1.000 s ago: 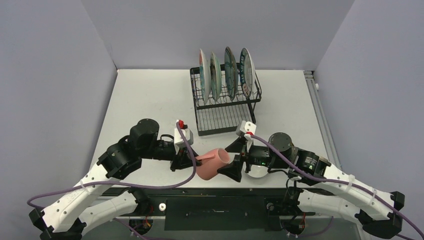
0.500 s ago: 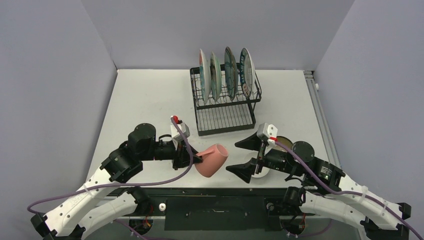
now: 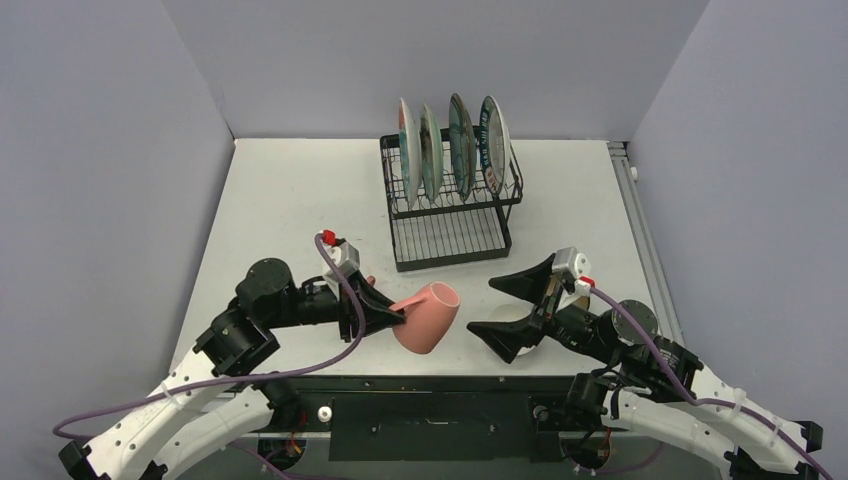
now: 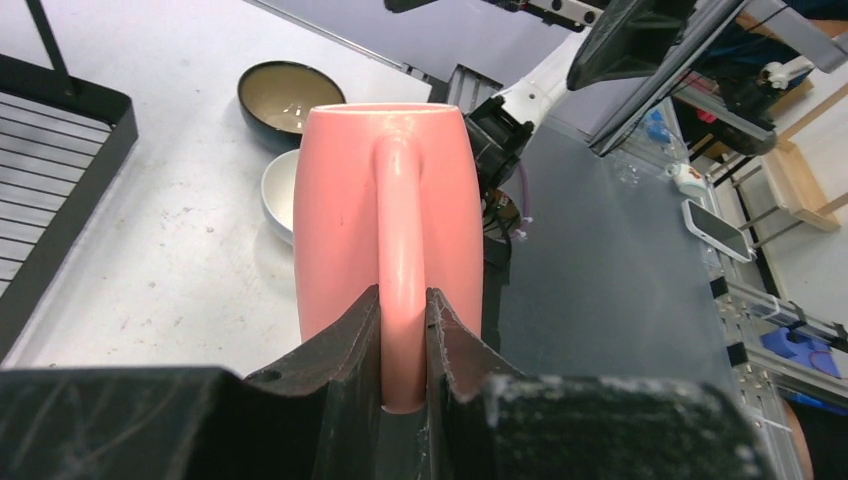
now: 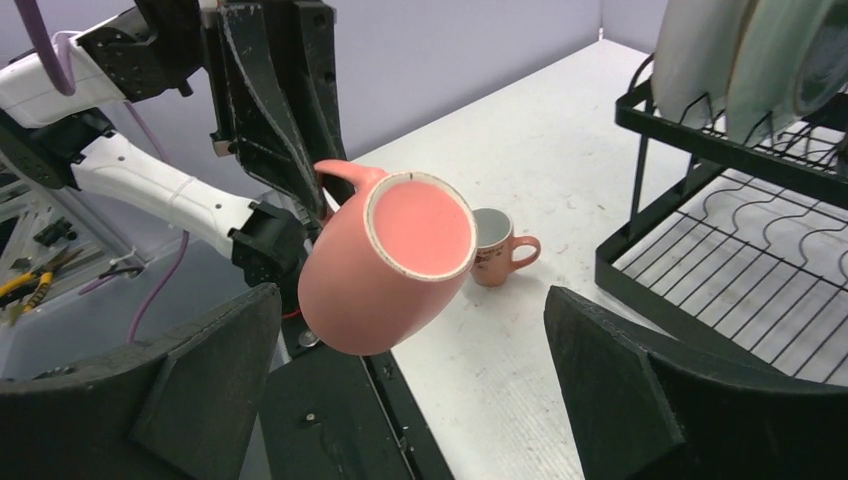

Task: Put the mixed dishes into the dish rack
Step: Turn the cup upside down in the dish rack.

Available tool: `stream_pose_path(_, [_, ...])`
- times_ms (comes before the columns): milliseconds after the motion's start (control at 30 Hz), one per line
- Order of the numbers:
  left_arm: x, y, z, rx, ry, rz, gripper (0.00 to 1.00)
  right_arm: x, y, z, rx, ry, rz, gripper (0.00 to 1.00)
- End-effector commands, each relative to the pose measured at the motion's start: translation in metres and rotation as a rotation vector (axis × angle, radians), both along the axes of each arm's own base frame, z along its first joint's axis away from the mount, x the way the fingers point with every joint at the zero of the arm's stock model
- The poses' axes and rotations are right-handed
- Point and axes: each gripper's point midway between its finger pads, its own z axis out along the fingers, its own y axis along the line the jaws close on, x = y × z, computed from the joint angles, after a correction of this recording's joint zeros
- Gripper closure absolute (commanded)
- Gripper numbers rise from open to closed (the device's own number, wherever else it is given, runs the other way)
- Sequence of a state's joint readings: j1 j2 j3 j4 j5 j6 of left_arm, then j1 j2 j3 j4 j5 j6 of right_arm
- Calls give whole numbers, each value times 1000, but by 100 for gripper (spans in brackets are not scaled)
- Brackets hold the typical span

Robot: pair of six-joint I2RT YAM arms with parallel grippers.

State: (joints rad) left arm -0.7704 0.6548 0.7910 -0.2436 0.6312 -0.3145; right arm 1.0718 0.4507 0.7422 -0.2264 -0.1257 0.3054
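The pink mug (image 3: 425,318) is pinched by its handle between the fingers of the left end effector (image 3: 398,318), which is closed down narrowly on that handle alone; the body of the mug is left free. The mug is held in front of the dish rack (image 3: 450,262), off the rack's near-left corner, and appears to be lifted clear of the desk (image 3: 300,200).

Its long axis is tilted. The base is turned down and toward the arms' side, and the open mouth is turned up and toward the rack's right-front side, where the right end effector (image 3: 485,307) is found. That end effector is spread wide and nothing is held in it. It stands just beside the mug, in front of the rack's near-right corner.

The upper slots of the rack are filled by four upright plates (image 3: 450,145), while the flat lower tray is seen bare. That tray lies straight beyond the mug, away from the arms, so the left arm is judged the nearer and the one already placed for the carry.

A second pink mug (image 5: 497,247), a white bowl (image 4: 278,190) and a dark bowl (image 4: 290,98) are left on the desk in front of the rack.
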Motion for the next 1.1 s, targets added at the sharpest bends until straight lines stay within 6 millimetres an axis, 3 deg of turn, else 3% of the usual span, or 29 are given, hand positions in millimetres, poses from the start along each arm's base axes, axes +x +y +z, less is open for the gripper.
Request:
stream_pose_path(0, [-19,3,71,-238,-148,-71,100,-14,10,20,94,-19,97,0])
stream_pose_path(233, [-39,14,92,-326,-166,-116,100,-44,23,39,188,-41,283,0])
stream_pose_path(467, [-53,20,106,-383,-182,-156,100,-50,32,55,243,-43,342,0])
stream_pose_path(1067, [-69,22,109,-400,-203,-251,100,-73,61,76,238,-71,524,0])
